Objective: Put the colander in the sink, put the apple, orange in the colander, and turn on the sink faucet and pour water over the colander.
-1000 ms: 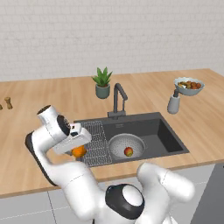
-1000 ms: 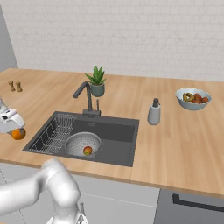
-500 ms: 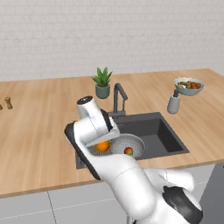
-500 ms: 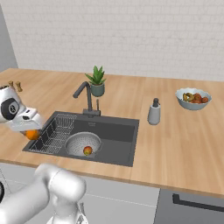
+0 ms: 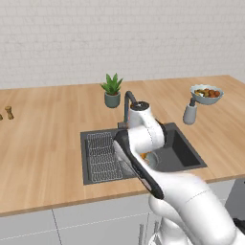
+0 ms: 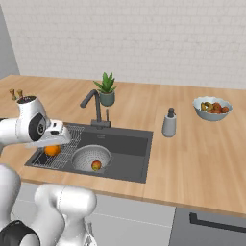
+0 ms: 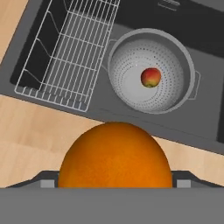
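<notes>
Tool (image 6: 54,144) at left of right base frame, closed wide around orange (image 7: 115,156), which fills lower middle of hand frame. Colander (image 7: 151,70) upper right of centre there, inside sink (image 7: 100,105), with apple (image 7: 151,77) in it. Wire rack (image 7: 72,48) upper left.

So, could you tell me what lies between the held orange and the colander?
In the hand view, just bare sink floor and its front rim separate the orange from the colander.
</notes>
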